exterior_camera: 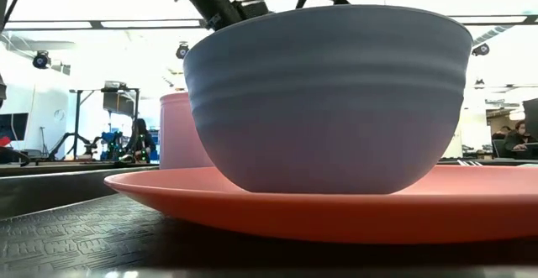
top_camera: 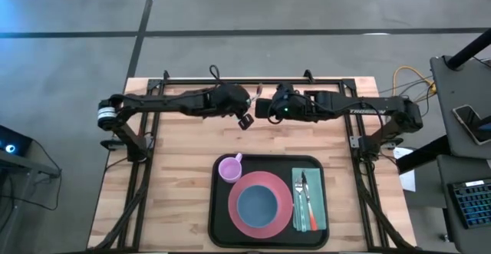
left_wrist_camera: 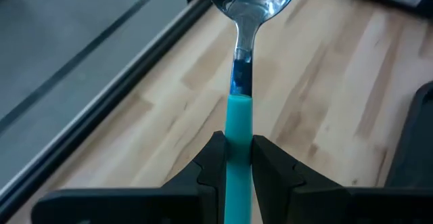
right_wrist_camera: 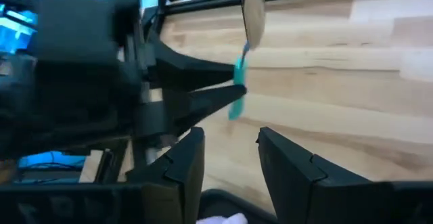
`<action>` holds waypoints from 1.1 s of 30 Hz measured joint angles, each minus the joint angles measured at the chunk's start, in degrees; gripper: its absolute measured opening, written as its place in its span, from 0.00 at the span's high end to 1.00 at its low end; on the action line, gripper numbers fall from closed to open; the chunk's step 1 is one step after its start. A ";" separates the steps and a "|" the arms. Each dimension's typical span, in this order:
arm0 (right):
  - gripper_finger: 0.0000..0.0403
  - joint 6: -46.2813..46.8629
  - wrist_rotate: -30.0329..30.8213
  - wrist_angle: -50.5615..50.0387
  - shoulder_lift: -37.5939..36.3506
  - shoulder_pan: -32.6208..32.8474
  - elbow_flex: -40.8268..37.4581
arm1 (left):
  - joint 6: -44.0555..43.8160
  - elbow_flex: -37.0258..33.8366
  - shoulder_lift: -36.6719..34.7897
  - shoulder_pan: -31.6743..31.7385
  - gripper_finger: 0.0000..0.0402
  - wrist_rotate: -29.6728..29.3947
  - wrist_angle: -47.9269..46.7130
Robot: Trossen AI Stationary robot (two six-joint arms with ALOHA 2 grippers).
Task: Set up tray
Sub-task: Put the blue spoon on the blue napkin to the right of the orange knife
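Observation:
My left gripper [left_wrist_camera: 238, 149] is above the far middle of the table [top_camera: 184, 162] and is shut on a spoon [left_wrist_camera: 245, 41] with a teal handle and a shiny metal bowl. My right gripper [right_wrist_camera: 230, 143] faces it from the right, a short way off, open with nothing between its fingers; the high view shows the two [top_camera: 245, 120] [top_camera: 265, 108] close together. The black tray [top_camera: 217, 208] lies at the near middle. It holds a pink cup [top_camera: 230, 168], a pink plate [top_camera: 239, 212] with a blue-grey bowl [top_camera: 257, 202] on it, and a green napkin [top_camera: 318, 208]. My left gripper pinches the spoon's teal handle [left_wrist_camera: 238, 126] between its two fingertips, some way below the metal neck. In the right wrist view the fingers [right_wrist_camera: 210, 82] come from the table's left and lie across the handle [right_wrist_camera: 238, 72]. The spoon is clear of the table, bowl end up.
A fork and a knife [top_camera: 303, 196] lie on the napkin. In the low view the bowl [exterior_camera: 328, 102], the plate [exterior_camera: 336, 211] and the cup [exterior_camera: 181, 135] fill the foreground. Black frame rails [top_camera: 146, 154] run along the table's left, right and far sides. People sit in the room beyond.

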 joint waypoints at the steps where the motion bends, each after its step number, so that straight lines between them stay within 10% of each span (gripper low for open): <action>1: 0.68 -0.23 0.18 0.59 0.47 -0.02 0.00 | -0.02 0.76 0.00 -0.22 0.92 -0.01 0.08; 10: 0.68 -0.46 7.65 1.76 1.16 0.35 -0.02 | 3.21 2.66 0.04 -0.69 0.92 -2.31 -1.45; 29: 0.73 -25.54 -6.50 -22.29 -9.82 3.76 0.00 | 12.59 -0.77 -6.60 -1.32 0.92 1.04 -9.64; 33: 0.73 -35.97 -7.11 -20.22 -8.83 6.29 0.12 | 23.54 -1.98 -6.15 -1.65 0.92 11.04 -12.34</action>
